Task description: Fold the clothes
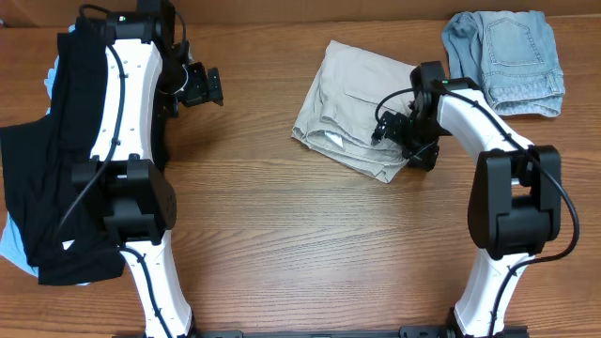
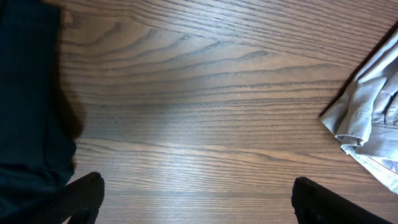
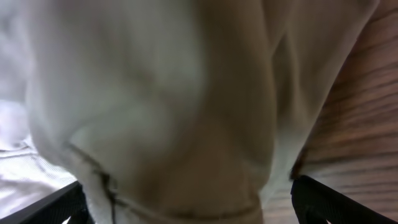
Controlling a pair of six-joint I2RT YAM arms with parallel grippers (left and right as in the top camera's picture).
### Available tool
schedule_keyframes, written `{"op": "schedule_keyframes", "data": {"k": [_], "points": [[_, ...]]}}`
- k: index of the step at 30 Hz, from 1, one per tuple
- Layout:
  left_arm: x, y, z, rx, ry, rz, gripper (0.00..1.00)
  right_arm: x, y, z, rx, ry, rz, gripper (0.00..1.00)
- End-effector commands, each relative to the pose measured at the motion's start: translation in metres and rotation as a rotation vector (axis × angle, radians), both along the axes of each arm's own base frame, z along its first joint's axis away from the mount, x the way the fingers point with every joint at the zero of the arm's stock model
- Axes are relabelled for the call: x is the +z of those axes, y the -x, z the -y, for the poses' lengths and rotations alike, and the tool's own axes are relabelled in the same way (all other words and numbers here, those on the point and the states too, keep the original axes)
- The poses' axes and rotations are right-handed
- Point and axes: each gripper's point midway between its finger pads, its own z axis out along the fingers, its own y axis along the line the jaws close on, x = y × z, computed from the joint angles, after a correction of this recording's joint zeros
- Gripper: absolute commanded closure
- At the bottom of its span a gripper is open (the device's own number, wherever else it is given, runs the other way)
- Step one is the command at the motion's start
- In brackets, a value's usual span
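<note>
Overhead view: khaki shorts point(image 1: 349, 105) lie as a folded bundle on the desk point(image 1: 282, 244). Their long axis seems to run slantwise from the far edge down toward the right arm's base. The right claw point(image 1: 389, 130) sits over the near right corner of the khaki shorts, so it is plainly the nearer arm. The left claw point(image 1: 202, 86) hangs over bare wood well to the left of the khaki shorts. Black garments point(image 1: 42, 178) are piled further left again, under and beside that arm. Denim shorts point(image 1: 507, 61) rest to the right of the khaki shorts, apart from them.

Left wrist view: the left claw point(image 2: 199, 198) stands wide, its two dark fingers point(image 2: 84, 194) at the lower corners with nothing between them but wood. A grey-beige corner of the khaki shorts point(image 2: 373, 115) shows at the right edge, ahead and off to that side. One black garment point(image 2: 31, 112) darkens the left edge.

Right wrist view: pale fabric of the khaki shorts point(image 3: 174, 106) fills nearly all the frame, blurred from closeness. The right claw point(image 3: 186, 204) is spread wide, with fingers point(image 3: 59, 205) far apart at the lower corners. Cloth lies just beneath and between them. I cannot tell whether either finger touches it. Judging from this, any next grasp belongs to the right arm, straight down onto that corner.
</note>
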Motion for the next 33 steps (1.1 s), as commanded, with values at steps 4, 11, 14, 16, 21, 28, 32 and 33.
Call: {"op": "schedule_keyframes", "data": {"k": [4, 11, 14, 16, 21, 28, 32, 33], "points": [[0.005, -0.003, 0.005, -0.007, 0.008, 0.020, 0.02, -0.021, 0.013, 0.003, -0.038, 0.041, -0.033, 0.00], [0.005, -0.004, 0.005, -0.007, 0.009, 0.025, 0.02, -0.035, 0.015, -0.030, 0.011, -0.061, 0.011, 0.15], [0.005, -0.004, 0.005, -0.008, 0.008, 0.023, 0.02, -0.034, 0.006, -0.036, 0.024, -0.066, 0.055, 0.41], [0.005, -0.004, 0.005, -0.007, 0.009, 0.024, 0.02, -0.034, 0.001, -0.036, 0.024, -0.069, 0.077, 0.57], [0.005, -0.004, 0.005, -0.007, 0.009, 0.024, 0.02, -0.031, -0.019, -0.031, 0.008, -0.079, 0.152, 0.92], [0.005, -0.004, 0.006, -0.007, 0.009, 0.024, 0.02, -0.022, -0.049, -0.020, -0.018, -0.090, 0.267, 0.96], [0.005, -0.004, 0.005, -0.007, 0.009, 0.023, 0.02, 0.006, -0.064, -0.020, 0.065, -0.153, 0.339, 0.96], [0.005, -0.004, 0.005, -0.007, 0.009, 0.024, 0.02, 0.016, -0.066, -0.019, 0.081, -0.164, 0.350, 0.96]]}}
